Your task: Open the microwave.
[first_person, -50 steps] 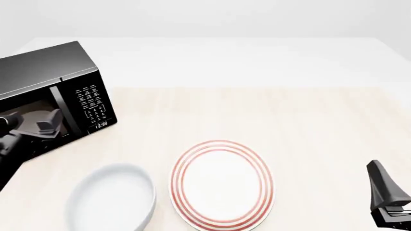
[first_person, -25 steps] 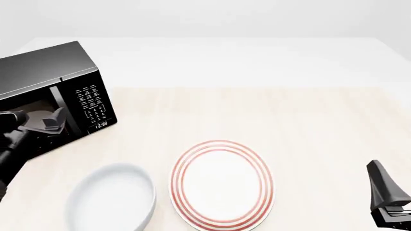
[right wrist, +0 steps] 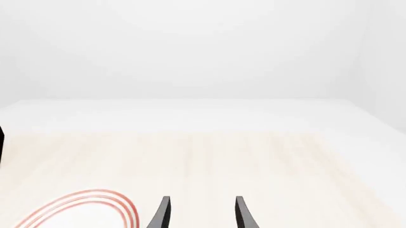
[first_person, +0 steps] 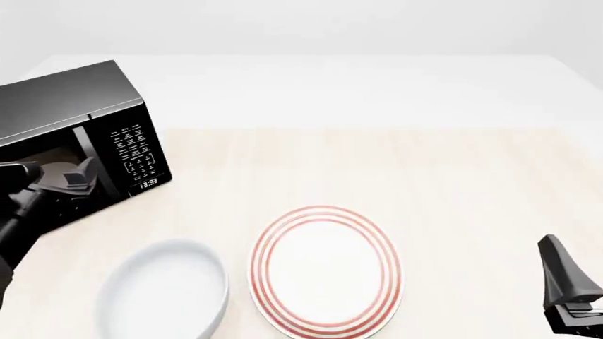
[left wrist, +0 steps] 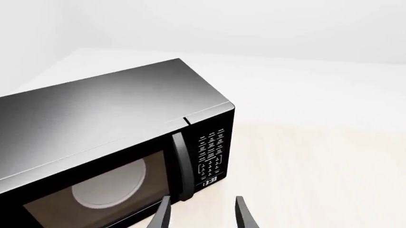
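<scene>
The microwave (first_person: 66, 120) is a glossy black box at the table's far left, and its dark glass door looks shut. In the left wrist view I see the microwave (left wrist: 108, 109), its vertical handle (left wrist: 180, 166), the keypad (left wrist: 211, 149), the clock (left wrist: 210, 181) and the pale turntable (left wrist: 108, 185) behind the glass. My left gripper (left wrist: 201, 216) is open, just short of the handle's lower end and slightly to the keypad side; in the front view the left gripper (first_person: 83, 173) hangs before the door. My right gripper (first_person: 556, 256) stays low at the right, and the right gripper (right wrist: 201, 213) is open and holds nothing.
A white plate with red rings (first_person: 325, 272) lies at the table's front middle. A plain white bowl (first_person: 165, 293) sits left of it, in front of the microwave. The pale wood tabletop (first_person: 424, 176) stretches to the right.
My left gripper has moved slightly forward and up toward the microwave's handle, mostly in the first half second. The right arm has not moved.
</scene>
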